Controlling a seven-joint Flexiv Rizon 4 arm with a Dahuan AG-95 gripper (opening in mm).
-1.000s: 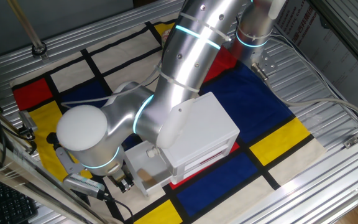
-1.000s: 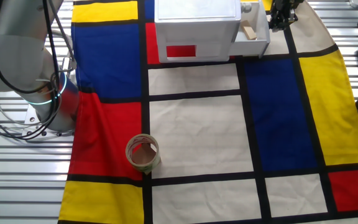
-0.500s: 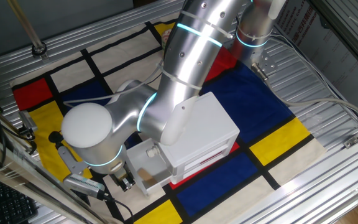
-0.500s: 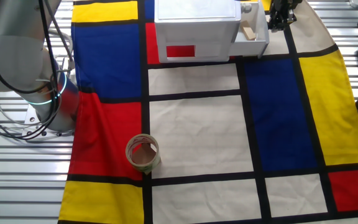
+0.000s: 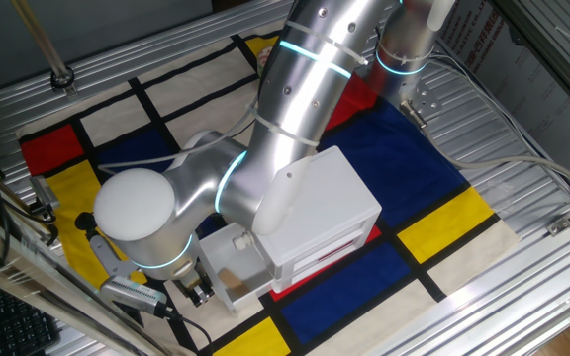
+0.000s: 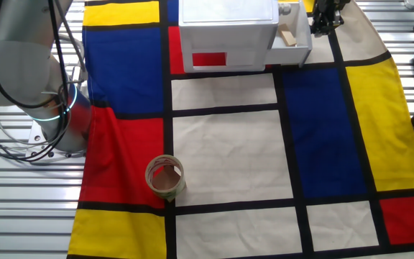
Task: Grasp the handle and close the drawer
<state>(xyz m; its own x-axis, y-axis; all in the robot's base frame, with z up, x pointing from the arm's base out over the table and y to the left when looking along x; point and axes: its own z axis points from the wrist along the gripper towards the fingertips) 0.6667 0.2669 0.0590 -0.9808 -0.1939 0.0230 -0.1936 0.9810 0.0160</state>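
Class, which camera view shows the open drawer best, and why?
The other fixed view: the drawer is unobstructed, pulled out from the cabinet, its inside visible. In one fixed view the arm hides a little of the drawer.

You get one fixed view high behind the arm, looking down close onto the cabinet (image 5: 320, 213). The other fixed view looks down from the opposite side, farther off, cabinet (image 6: 227, 32) at its top edge. Both share it and the checkered cloth (image 6: 228, 155).
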